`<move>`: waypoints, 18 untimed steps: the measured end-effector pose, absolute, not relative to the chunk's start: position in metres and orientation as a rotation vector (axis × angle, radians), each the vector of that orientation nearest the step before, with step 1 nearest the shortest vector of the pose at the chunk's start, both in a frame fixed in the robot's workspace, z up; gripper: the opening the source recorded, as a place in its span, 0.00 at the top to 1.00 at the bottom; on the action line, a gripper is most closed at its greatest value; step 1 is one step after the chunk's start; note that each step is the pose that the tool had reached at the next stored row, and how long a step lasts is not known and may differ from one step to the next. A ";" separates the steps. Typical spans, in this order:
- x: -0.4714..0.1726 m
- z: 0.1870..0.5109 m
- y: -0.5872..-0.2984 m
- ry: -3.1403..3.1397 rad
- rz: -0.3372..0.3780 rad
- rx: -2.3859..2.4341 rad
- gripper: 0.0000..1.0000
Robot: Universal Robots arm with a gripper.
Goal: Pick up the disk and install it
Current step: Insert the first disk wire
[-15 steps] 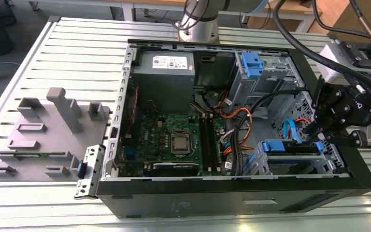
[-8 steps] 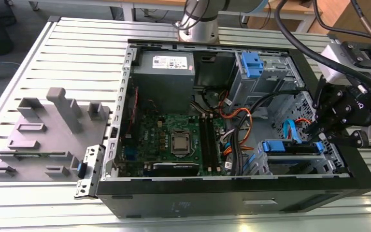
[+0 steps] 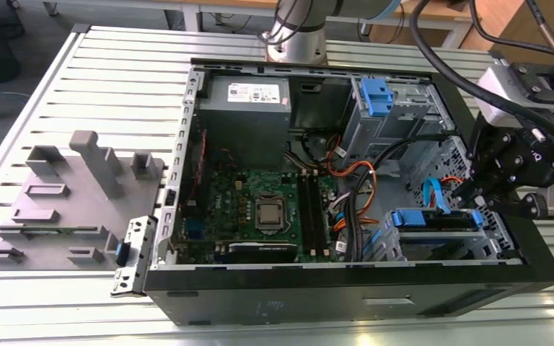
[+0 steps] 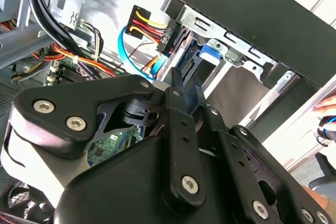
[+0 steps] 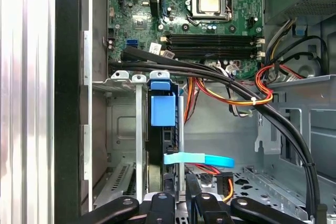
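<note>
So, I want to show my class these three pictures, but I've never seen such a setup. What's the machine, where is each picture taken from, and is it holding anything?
A robot arm with a black gripper works over an open computer case lying on a slatted table. The exterior view looks down on everything. Both wrist views come from cameras riding on the arm, looking past the gripper into the case. The disk, with its blue tab, sits upright in the metal drive cage, beside the motherboard. The gripper hangs right by the disk; whether it grips it, I cannot tell. A grey plastic fixture lies alongside.

One disk (image 5: 162, 109), one pincer (image 5: 181, 195), one motherboard (image 5: 210, 19).
</note>
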State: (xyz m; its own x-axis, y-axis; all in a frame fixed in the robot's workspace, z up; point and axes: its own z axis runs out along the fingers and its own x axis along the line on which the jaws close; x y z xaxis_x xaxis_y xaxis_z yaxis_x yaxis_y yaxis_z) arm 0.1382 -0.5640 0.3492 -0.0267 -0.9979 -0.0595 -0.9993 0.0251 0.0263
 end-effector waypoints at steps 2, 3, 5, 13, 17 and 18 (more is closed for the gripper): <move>0.137 0.349 -0.564 2.225 0.089 -2.174 0.76; 0.137 0.349 -0.564 2.221 0.085 -2.173 0.76; 0.136 0.349 -0.564 2.214 0.079 -2.173 0.76; 0.133 0.349 -0.564 2.208 0.071 -2.173 0.76; 0.133 0.349 -0.564 2.208 0.071 -2.173 0.76; 0.133 0.350 -0.564 2.208 0.071 -2.173 0.76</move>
